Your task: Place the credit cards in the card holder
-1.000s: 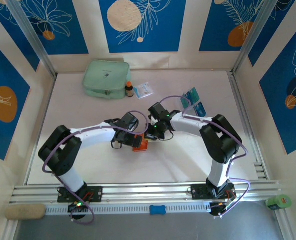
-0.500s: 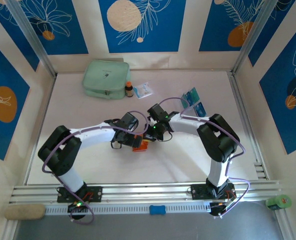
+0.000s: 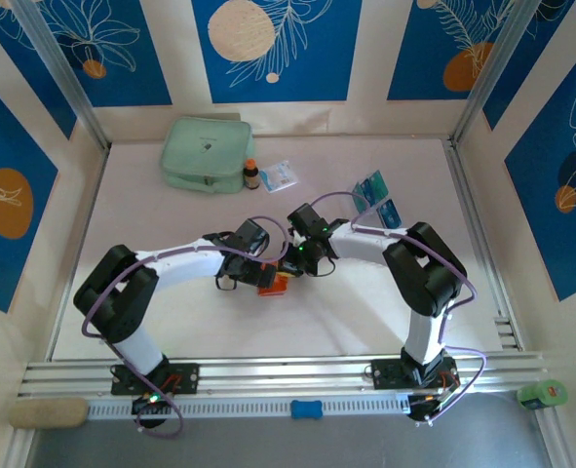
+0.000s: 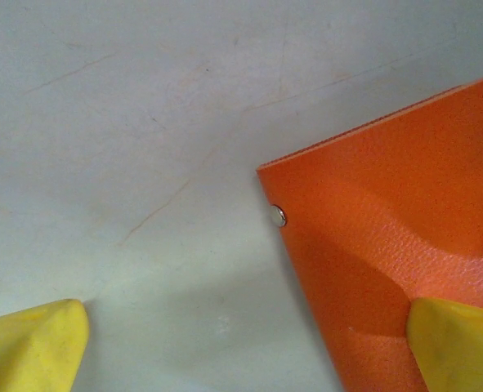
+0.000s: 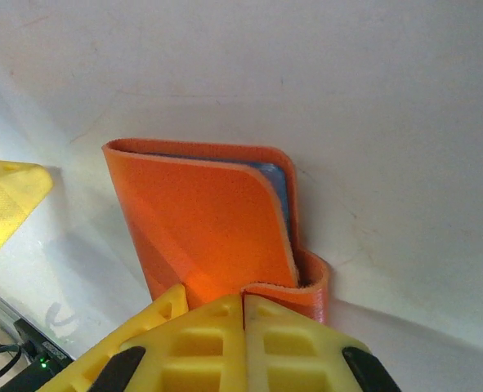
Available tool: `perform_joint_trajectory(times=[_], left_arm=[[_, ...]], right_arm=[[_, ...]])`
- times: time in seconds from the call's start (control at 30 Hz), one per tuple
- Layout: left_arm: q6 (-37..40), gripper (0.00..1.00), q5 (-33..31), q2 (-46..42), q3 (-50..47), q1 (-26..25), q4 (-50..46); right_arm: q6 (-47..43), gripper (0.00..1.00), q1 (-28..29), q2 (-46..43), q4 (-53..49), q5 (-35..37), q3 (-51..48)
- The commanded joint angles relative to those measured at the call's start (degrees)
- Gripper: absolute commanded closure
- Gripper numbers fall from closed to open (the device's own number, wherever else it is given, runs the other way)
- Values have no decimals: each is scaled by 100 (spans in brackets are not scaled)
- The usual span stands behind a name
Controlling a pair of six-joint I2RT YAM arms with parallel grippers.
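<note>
The orange card holder (image 3: 273, 283) lies mid-table between both arms. In the right wrist view the card holder (image 5: 208, 229) stands partly folded, with a blue-grey edge (image 5: 280, 189) showing inside. My right gripper (image 5: 243, 300) is shut on the holder's curled lower flap, and in the top view this right gripper (image 3: 293, 265) sits at the holder's right. My left gripper (image 4: 245, 351) is open, with one yellow fingertip (image 4: 458, 343) on the holder (image 4: 388, 237) beside its snap button (image 4: 279, 216). A teal card (image 3: 369, 187) and a blue card (image 3: 390, 212) lie at the back right.
A mint-green zip pouch (image 3: 205, 153), a small brown bottle (image 3: 251, 174) and a white-and-blue packet (image 3: 280, 176) sit at the back. Patterned walls enclose the table (image 3: 171, 322) on three sides. The aluminium rail (image 3: 288, 375) runs along the near edge.
The right arm's elbow has drawn slightly to the left. The card holder and the left arm have barely moved.
</note>
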Motion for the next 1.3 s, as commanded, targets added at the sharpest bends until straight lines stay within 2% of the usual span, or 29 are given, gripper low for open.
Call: perform_joint_trajectory(times=[0.0,0.2,0.5,0.57,0.7,0.9,1.07,1.13,1.27], left_arm=[[114,0,-59,38,-101,-62,-254],[80,0,9,-92,-66,-65,-333],[-113,0,-17,-419,44,-65,-355],[-184,0,-73,-581,51,-65,-329],[-337,0,-283,-1033,125,-49,-367],[-449,0,-716,-2038,136,20,-326],[-414,0,-970,-2793,1,184,-61],[-369,0,-1131,-3004,-68,267,77],[-137,0,-1634,-3402,-245,393,423]], right_arm=[[269,100,97,446,-403,104,-262],[546,100,112,553,-289,103,-470],[521,99,110,242,-142,-29,-444],[455,91,106,52,-87,-94,-396],[297,63,63,-514,-184,-216,-224],[135,30,-166,-1656,-523,-97,-259],[-154,18,-565,-2738,-511,18,-635],[-382,11,-739,-3206,-632,258,-715],[-804,3,-1296,-4043,-993,686,-781]])
